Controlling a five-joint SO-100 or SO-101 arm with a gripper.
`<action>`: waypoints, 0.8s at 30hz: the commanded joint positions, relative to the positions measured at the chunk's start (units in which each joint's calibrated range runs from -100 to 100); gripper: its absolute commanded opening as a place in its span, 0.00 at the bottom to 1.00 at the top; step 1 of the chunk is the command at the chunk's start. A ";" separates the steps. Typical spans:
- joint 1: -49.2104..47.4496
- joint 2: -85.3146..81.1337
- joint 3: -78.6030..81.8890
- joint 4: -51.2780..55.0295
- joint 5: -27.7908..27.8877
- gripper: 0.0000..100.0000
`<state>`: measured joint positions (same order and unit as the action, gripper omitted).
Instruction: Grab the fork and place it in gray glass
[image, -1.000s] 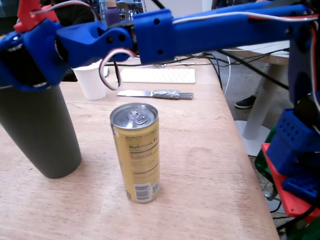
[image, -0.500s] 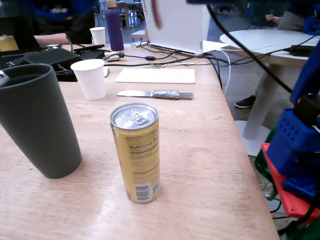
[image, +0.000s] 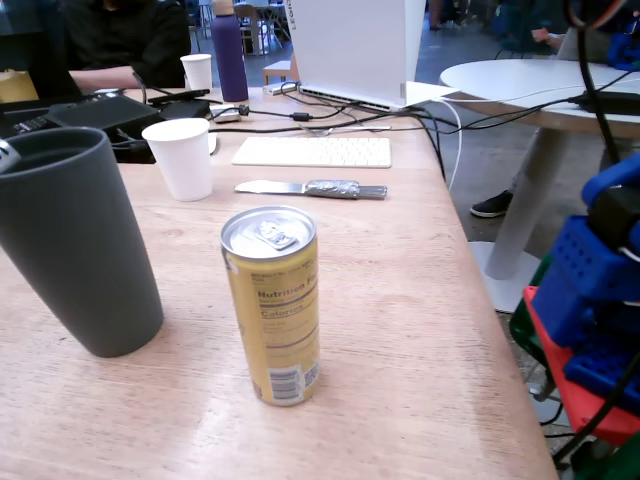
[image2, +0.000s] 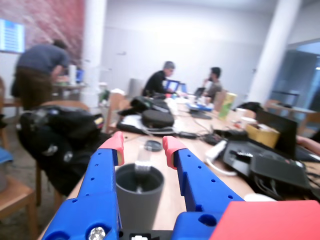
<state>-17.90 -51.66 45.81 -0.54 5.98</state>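
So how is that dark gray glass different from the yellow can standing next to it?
In the fixed view, the gray glass is taller and wider than the yellow can. The glass is plain matte gray and widens toward its rim; the can is a straight cylinder with printed labels. The glass is open on top, while the can has a shiny silver lid with a pull tab. Both stand upright, apart, on the wooden table.

fixed view: near, looking down across table (image: 420, 330) | wrist view: level, over jaws | shared: gray glass (image: 75, 250)
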 joint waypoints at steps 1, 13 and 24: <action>8.25 -9.40 9.74 0.05 -1.56 0.18; 11.47 -39.24 33.71 26.89 -4.35 0.17; 8.08 -45.68 44.19 35.76 -4.20 0.00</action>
<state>-9.53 -96.71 89.99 35.90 2.12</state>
